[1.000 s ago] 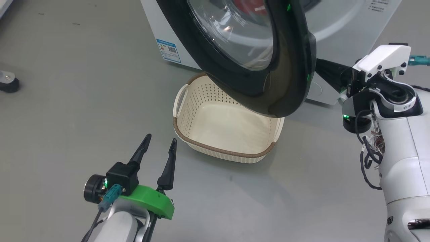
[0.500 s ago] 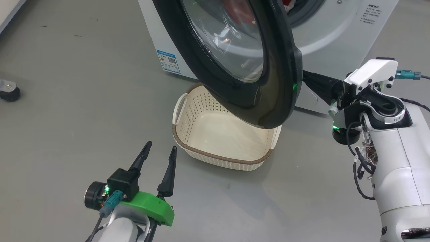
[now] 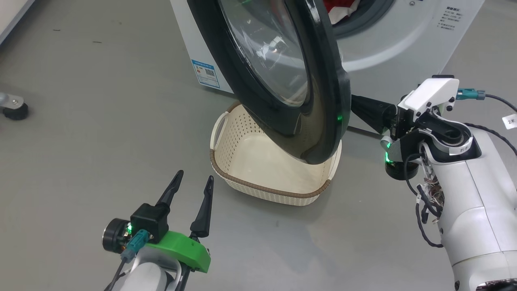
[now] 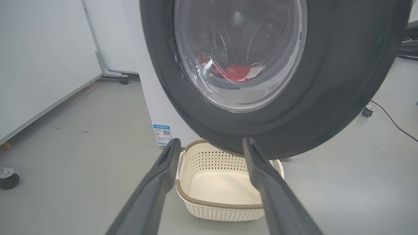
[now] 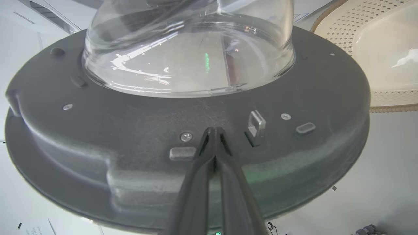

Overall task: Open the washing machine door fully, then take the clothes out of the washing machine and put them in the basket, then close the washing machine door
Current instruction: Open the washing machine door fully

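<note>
The washing machine door (image 3: 282,81), black with a bulging glass window, hangs part open over the basket (image 3: 274,190). My right gripper (image 3: 357,108) is shut with nothing held, and in the right wrist view its tips (image 5: 214,131) press on the door's black inner rim (image 5: 130,130) beside the metal latch. Red clothes (image 3: 339,6) lie in the drum of the white washing machine (image 3: 404,44) and show through the glass (image 4: 238,71). Low at the left, my left gripper (image 3: 193,176) stands open and empty, short of the cream basket (image 4: 222,205).
A blue label (image 3: 206,72) is on the washer's lower front corner. A castor wheel (image 3: 14,109) stands on the grey floor at far left. In the left wrist view a white wall panel (image 4: 39,65) runs along the left and a black cable (image 4: 392,120) crosses the floor at right.
The door has swung further leftward, baring more of the drum opening. My right gripper has followed it left, still shut against the inner rim. The left gripper has stayed put.
</note>
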